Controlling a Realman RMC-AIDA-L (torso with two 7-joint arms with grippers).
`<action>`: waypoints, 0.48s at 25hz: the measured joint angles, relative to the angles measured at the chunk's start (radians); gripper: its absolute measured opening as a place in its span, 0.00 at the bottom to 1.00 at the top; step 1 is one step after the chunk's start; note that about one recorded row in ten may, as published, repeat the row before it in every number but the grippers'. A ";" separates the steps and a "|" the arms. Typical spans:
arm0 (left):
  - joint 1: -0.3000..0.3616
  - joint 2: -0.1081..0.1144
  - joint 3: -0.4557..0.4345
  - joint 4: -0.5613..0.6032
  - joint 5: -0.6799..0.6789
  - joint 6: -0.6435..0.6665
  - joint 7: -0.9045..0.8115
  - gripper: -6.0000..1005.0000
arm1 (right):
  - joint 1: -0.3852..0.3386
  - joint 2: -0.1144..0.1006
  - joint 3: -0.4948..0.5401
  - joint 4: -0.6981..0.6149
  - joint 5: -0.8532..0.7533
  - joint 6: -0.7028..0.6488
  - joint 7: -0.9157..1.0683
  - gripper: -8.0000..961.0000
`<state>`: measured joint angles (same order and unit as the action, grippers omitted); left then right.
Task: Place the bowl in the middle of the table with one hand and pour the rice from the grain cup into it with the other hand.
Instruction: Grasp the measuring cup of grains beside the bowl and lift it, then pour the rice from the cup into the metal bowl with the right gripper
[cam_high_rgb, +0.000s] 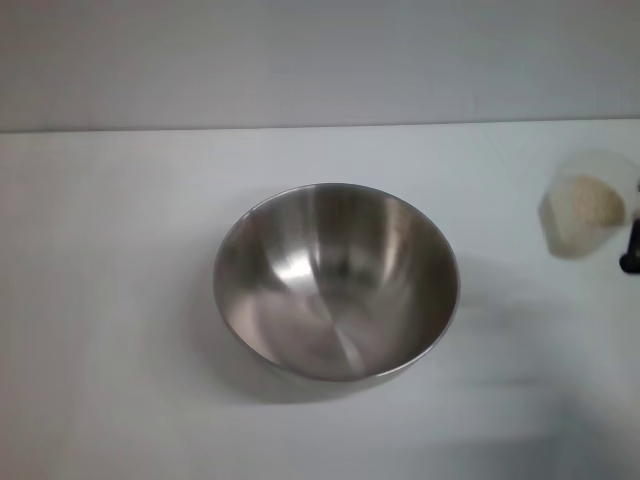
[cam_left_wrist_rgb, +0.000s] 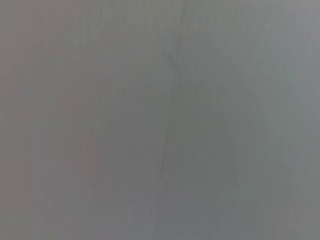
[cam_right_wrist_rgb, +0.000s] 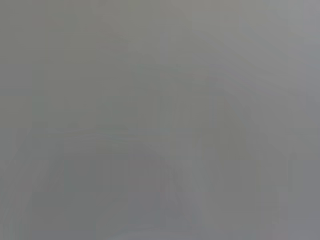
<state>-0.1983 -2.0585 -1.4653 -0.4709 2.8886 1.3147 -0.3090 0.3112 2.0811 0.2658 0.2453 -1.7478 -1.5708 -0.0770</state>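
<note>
One bowl (cam_high_rgb: 336, 282) sits upright at the centre of the table (cam_high_rgb: 110, 300), nothing inside it. Farther off, at about three o'clock from the bowl and well apart from it, is one grain cup (cam_high_rgb: 585, 205), tilted, with a pale heap of rice (cam_high_rgb: 590, 203) in it. Just beside the cup, at the view's edge, a black bit of the right gripper (cam_high_rgb: 631, 250) shows; it grips the cup. Both wrist views show only blank grey.

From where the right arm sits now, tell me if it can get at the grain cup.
Yes, it already has it. The grain cup, holding rice, is held above the table by the right gripper at the robot's right, well apart from the bowl. A dark piece of the gripper shows at its rim.
</note>
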 joint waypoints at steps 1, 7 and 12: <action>-0.001 0.000 0.000 0.000 0.000 0.000 -0.001 0.62 | 0.018 -0.001 -0.001 -0.007 -0.001 -0.006 -0.012 0.03; -0.003 0.000 0.003 -0.006 0.000 0.000 -0.003 0.62 | 0.139 -0.002 -0.017 -0.032 -0.020 0.009 -0.136 0.03; -0.003 -0.001 0.004 -0.007 0.000 0.005 -0.004 0.62 | 0.193 -0.002 -0.019 -0.034 -0.061 0.059 -0.225 0.03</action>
<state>-0.2012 -2.0593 -1.4611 -0.4779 2.8885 1.3192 -0.3129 0.5046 2.0795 0.2471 0.2116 -1.8088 -1.5116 -0.3015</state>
